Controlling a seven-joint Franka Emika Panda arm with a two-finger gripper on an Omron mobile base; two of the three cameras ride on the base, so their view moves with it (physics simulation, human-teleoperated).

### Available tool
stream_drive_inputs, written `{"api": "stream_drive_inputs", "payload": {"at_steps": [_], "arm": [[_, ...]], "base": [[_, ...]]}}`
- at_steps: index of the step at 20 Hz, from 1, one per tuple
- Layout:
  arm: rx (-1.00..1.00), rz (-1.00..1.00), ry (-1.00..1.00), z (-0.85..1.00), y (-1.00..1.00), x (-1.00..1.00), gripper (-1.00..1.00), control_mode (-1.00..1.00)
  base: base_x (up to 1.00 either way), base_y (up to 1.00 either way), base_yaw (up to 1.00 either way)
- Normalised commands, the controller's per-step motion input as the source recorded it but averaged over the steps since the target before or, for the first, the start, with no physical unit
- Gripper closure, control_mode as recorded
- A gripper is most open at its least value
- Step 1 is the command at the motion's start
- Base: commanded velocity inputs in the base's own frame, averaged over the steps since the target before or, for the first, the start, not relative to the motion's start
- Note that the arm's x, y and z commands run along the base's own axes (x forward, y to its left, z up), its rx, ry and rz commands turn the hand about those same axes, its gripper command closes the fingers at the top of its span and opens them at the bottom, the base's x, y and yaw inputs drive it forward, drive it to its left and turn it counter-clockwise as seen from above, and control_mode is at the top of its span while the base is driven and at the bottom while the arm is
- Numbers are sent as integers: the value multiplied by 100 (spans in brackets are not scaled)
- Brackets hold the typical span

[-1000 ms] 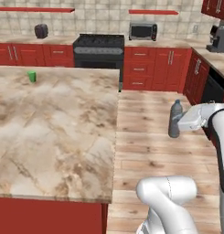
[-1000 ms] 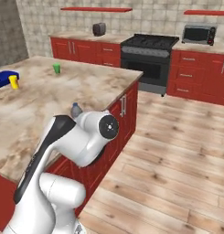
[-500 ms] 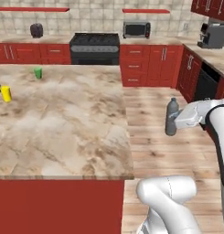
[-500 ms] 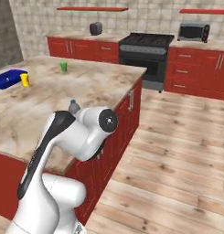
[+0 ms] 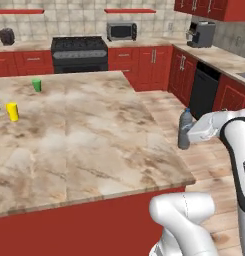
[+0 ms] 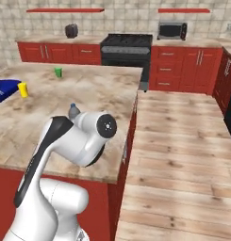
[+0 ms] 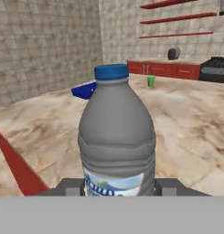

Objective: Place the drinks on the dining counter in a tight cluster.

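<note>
Kitchen things I see around the room

I see a small green cup (image 5: 37,85) far back on the marble top, and a yellow cup (image 5: 12,111) near the left edge, just beside something blue (image 6: 4,89). A black stove (image 5: 79,54) sits in the red cabinets (image 5: 154,62) along the back wall. A microwave (image 5: 121,31) is to its right and a dark toaster (image 5: 7,36) to its left. A coffee machine (image 5: 201,34) stands on the right counter, above a black dishwasher (image 5: 204,91). The floor (image 6: 183,150) is pale wood.
</note>
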Motion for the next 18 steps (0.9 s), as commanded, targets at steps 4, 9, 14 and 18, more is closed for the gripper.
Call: {"api": "stream_drive_inputs", "payload": {"at_steps": [4, 9, 14, 18], "arm": [[0, 0, 0, 0, 0, 0, 100, 100], [0, 0, 0, 0, 0, 0, 100, 100], [0, 0, 0, 0, 0, 0, 100, 100], [0, 0, 0, 0, 0, 0, 100, 100]], "base": [[-22, 100, -36], [-49, 100, -17], [-18, 100, 2], [30, 98, 7]]}}
